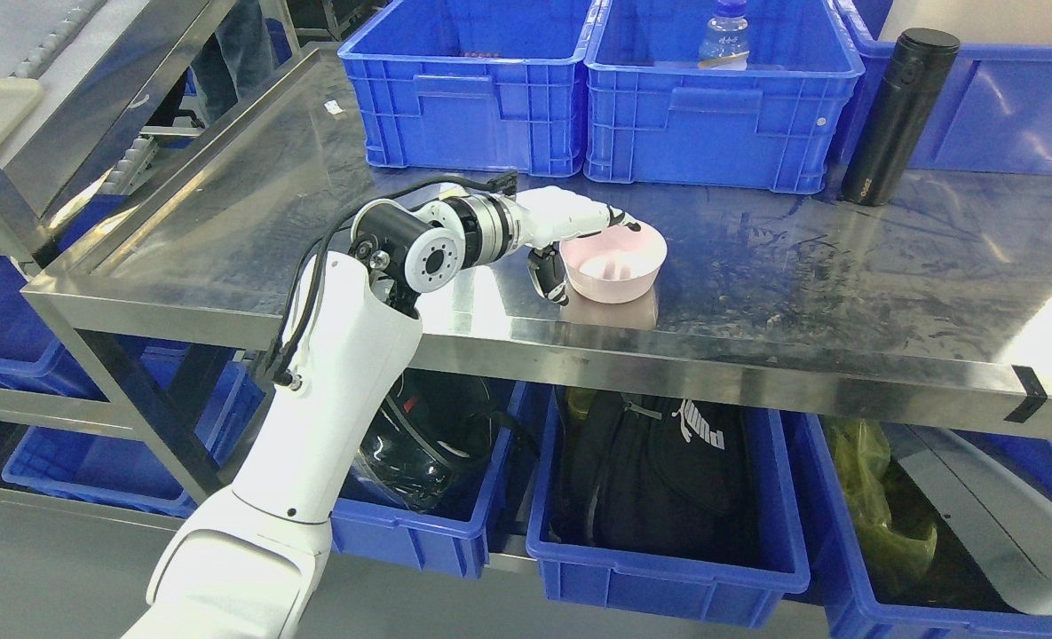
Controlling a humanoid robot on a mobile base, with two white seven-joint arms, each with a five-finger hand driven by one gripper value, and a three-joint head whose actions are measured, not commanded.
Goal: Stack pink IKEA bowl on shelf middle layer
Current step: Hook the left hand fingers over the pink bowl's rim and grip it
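Bowl [615, 264] sits on steel shelf [845, 275], open left hand at its rim.

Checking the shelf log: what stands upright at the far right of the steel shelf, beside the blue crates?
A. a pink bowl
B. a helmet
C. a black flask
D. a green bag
C: the black flask stands upright by the crates, while the pink bowl sits mid-shelf at the left hand.

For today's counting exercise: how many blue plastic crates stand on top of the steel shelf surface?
3. One crate at back left, one beside it holding a bottle, one at right behind the black flask, partly cut off. More may lie outside the frame.
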